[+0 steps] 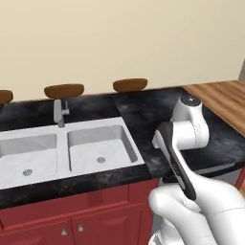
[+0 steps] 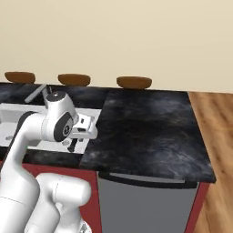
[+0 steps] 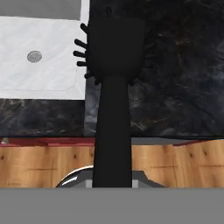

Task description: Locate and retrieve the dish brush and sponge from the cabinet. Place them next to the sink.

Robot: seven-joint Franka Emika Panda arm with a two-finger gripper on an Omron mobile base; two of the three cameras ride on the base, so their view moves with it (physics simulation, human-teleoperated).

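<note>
From the left base view, the arm bends over the dark bench [image 1: 143, 112] just to the right of the white sink [image 1: 64, 125], its wrist hiding whatever hangs below it.

From the right base view, the gripper [image 2: 73, 146] points down above the seam between sink [image 2: 88, 113] and bench [image 2: 150, 132], with a short dark stub showing under it, clear of the surface as far as I can tell.

In the hand view, the gripper is clamped on the dish brush [image 3: 114, 96], a black handle running up to a broad bristled head that hangs over the sink rim [image 3: 83, 89] and the bench [image 3: 179, 78]. I'd judge it light and rigid, smooth plastic that could swivel in the fingers; the handle's lower end, where it is held, seems the right place.
</note>
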